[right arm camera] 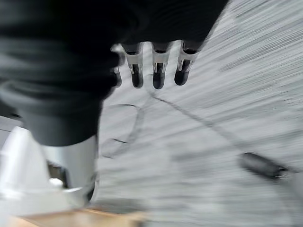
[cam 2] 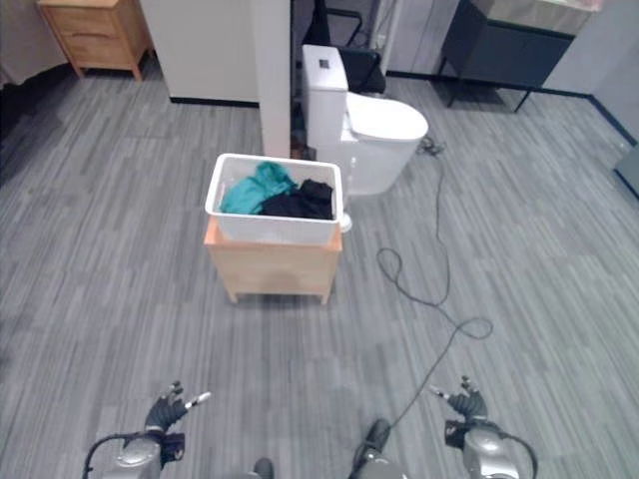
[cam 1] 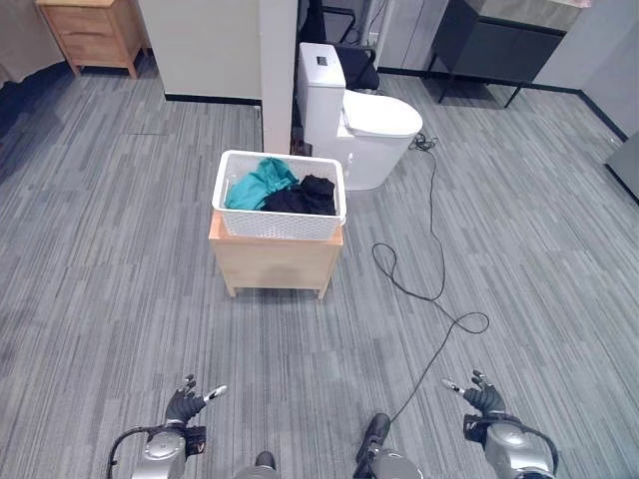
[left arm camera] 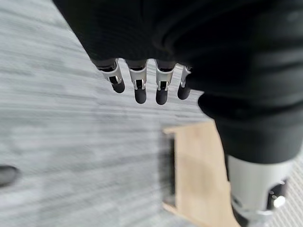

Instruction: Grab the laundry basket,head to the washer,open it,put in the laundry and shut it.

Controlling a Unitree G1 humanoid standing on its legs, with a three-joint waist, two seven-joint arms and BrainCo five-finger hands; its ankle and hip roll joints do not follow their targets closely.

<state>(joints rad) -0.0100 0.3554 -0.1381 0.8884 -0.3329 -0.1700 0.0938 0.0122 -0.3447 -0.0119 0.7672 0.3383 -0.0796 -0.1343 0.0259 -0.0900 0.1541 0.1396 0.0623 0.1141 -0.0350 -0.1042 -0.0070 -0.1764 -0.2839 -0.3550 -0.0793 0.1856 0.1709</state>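
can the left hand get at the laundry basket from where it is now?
Probably not yet: the left hand hangs open, well short of the laundry basket on its wooden stand. Bare floor lies between.

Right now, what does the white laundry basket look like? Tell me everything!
The laundry basket is white, rectangular, with perforated plastic-looking walls and a smooth rim. It stands upright on a small wooden stand, overhanging it slightly. Inside lie teal clothes and black clothes. Neither hand touches it.
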